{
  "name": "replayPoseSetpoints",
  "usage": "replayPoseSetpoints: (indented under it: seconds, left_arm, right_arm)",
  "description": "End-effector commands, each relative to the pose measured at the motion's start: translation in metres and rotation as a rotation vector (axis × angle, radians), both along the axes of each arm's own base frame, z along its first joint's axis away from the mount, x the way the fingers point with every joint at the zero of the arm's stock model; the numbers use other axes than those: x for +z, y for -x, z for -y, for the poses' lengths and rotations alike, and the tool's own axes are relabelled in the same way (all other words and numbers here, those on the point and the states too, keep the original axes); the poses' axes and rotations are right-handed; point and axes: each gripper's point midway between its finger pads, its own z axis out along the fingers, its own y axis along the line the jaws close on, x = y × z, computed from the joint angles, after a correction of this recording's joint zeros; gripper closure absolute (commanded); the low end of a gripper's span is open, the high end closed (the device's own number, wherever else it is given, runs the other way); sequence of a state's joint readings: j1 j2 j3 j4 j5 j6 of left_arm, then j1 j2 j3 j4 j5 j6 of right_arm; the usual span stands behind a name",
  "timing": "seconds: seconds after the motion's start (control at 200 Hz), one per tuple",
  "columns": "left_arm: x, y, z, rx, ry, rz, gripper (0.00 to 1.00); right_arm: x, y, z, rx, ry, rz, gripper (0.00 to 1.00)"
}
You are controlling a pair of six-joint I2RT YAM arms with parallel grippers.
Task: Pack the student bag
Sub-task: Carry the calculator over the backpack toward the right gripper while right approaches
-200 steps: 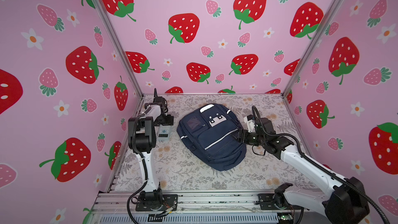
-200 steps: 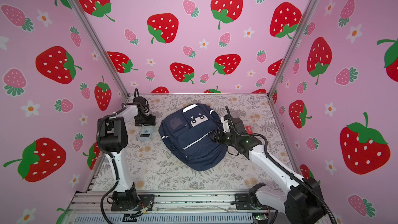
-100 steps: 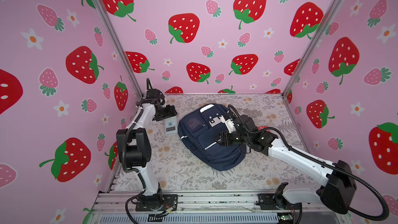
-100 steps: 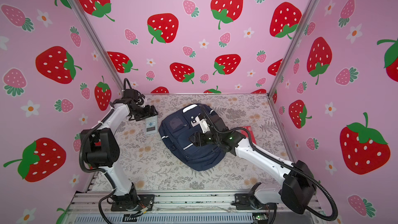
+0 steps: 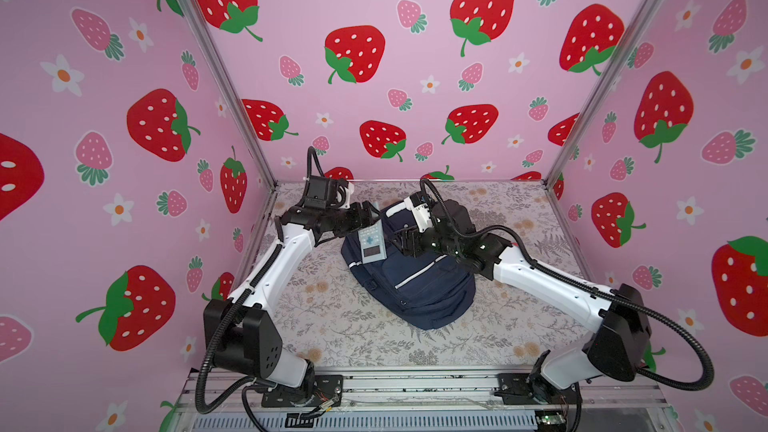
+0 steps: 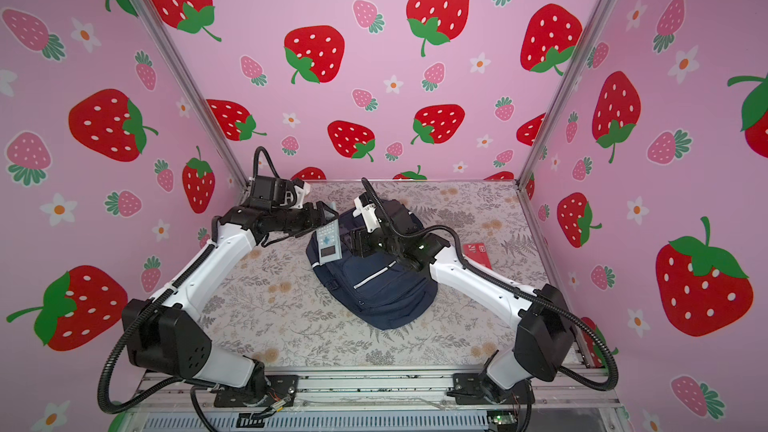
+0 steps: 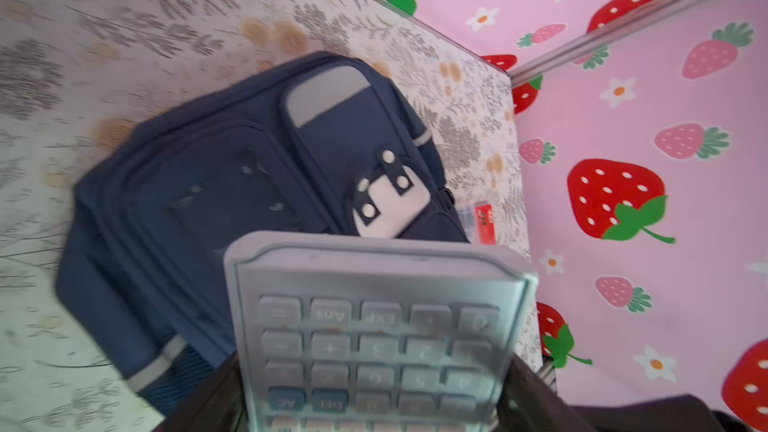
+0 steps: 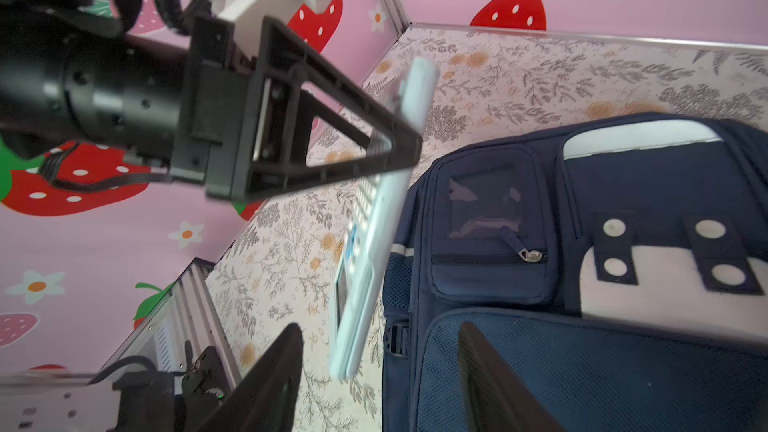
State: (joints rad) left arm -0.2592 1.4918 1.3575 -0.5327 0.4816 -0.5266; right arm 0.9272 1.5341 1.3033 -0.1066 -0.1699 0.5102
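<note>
The student bag (image 5: 415, 284) (image 6: 374, 288), navy blue with silver stripes and white patches, lies flat mid-table; it also fills the wrist views (image 7: 208, 184) (image 8: 623, 184). My left gripper (image 5: 369, 218) (image 6: 326, 218) (image 7: 374, 405) is shut on one end of a pale grey calculator (image 5: 371, 241) (image 6: 328, 241) (image 7: 374, 326) (image 8: 374, 243), which hangs tilted over the bag's left edge. My right gripper (image 5: 401, 241) (image 6: 353, 243) (image 8: 380, 351) hovers open over the bag's upper part, right beside the calculator, not touching it.
A red flat packet (image 6: 478, 255) (image 7: 482, 222) lies on the floral table (image 5: 332, 326) to the right of the bag, partly behind my right arm. Pink strawberry walls close in the left, back and right; a metal rail (image 5: 415, 384) runs along the front.
My left gripper took the calculator off the table at the left and carried it right, over the bag's edge. My right gripper swung left across the bag toward it.
</note>
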Motion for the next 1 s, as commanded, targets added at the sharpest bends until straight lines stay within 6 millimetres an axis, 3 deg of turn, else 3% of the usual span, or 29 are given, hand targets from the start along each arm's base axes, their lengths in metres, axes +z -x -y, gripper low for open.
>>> replayPoseSetpoints:
  seconds: [0.0,0.18,0.315,0.37,0.855,0.995]
  left_arm:
    - [0.032,0.001,0.026,0.001,0.095,0.062,0.45]
    - [0.048,0.007,0.051,-0.050,0.106,0.094,0.45]
    - [0.051,0.009,0.055,-0.059,0.111,0.099,0.45]
    - [0.050,0.009,0.056,-0.061,0.110,0.098,0.45]
    - [0.054,0.011,0.059,-0.069,0.122,0.117,0.42]
    - [0.062,0.013,0.062,-0.088,0.140,0.151,0.30]
  right_arm:
    - [0.015,-0.017,-0.003,-0.057,0.002,0.070,0.40]
    - [0.012,-0.032,0.008,-0.147,0.023,0.047,0.46]
    - [0.015,-0.031,0.012,-0.161,0.018,0.041,0.48]
    - [0.014,-0.030,0.012,-0.160,0.015,0.037,0.54]
    - [0.026,-0.021,0.008,-0.123,-0.042,0.011,0.82]
    - [0.029,-0.016,0.009,-0.107,-0.058,0.005,0.89]
